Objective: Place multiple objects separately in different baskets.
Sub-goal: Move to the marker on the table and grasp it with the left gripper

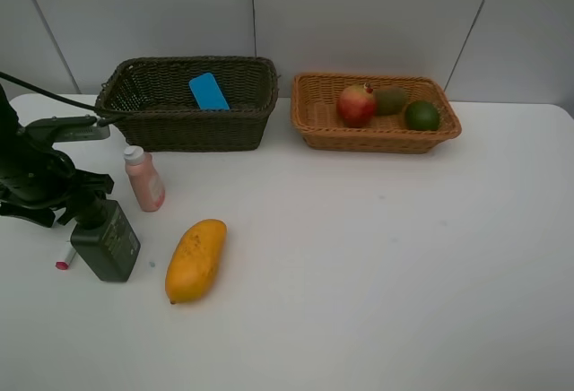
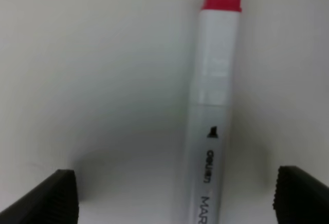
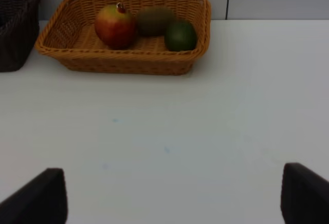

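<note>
While the left gripper (image 2: pixel 172 197) hangs low over the table (image 1: pixel 404 256) with its jaws spread wide, the white-pink marker (image 2: pixel 213 106) lies flat between the two fingertips (image 2: pixel 54 198), nearer one than the other and touching neither; its red cap end points away from the wrist. From the high camera only that red end shows, poking out beside the dark-green pump bottle (image 1: pixel 108 240), which stands just next to the left arm at the table's left edge. The pink bottle (image 1: pixel 143 178) stands a little farther back, and the yellow-orange mango (image 1: pixel 195 260) lies on its side to the right of the pump bottle, apart from it. Behind them the dark basket (image 1: pixel 179 129) holds the blue eraser block (image 1: pixel 208 91), leaning against its back wall. The right gripper (image 3: pixel 169 198) is likewise spread wide with nothing between its fingertips, over bare table. Ahead of it sits the orange-tan basket (image 1: pixel 377 140), with the red-yellow pomegranate (image 1: pixel 356 106), the brown kiwi (image 1: pixel 390 99) and the green lime (image 1: pixel 421 116) close together inside it.
</note>
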You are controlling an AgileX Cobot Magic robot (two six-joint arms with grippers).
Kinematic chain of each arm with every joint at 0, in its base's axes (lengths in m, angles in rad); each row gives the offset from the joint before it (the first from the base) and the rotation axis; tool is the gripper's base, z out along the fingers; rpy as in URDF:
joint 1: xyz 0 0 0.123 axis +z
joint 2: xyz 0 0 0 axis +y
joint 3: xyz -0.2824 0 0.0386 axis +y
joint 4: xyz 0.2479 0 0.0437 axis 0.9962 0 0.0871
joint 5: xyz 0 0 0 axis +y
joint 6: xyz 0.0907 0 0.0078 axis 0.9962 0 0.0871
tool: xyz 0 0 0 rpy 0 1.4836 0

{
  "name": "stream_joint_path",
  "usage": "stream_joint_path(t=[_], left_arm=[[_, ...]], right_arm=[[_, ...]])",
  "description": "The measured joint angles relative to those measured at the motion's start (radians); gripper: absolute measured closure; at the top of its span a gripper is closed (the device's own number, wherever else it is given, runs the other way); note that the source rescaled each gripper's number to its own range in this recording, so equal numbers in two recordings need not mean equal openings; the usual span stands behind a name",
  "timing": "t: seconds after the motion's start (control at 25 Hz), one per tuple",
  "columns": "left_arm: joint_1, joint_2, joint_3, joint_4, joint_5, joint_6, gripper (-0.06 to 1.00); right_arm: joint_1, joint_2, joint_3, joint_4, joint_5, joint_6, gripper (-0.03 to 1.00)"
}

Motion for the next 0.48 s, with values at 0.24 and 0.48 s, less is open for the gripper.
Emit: stream_joint_path(t=[0.24, 0.48], left_arm=[[0.000, 0.000, 0.000, 0.010, -0.001, 0.000, -0.05], [0.000, 0.005, 0.000, 0.010, 0.016, 0.000, -0.05]], right_arm=[[0.000, 0.000, 0.000, 0.000, -0.001, 0.000, -0.03], [0.000, 0.000, 0.000, 0.000, -0.001, 0.000, -0.03]])
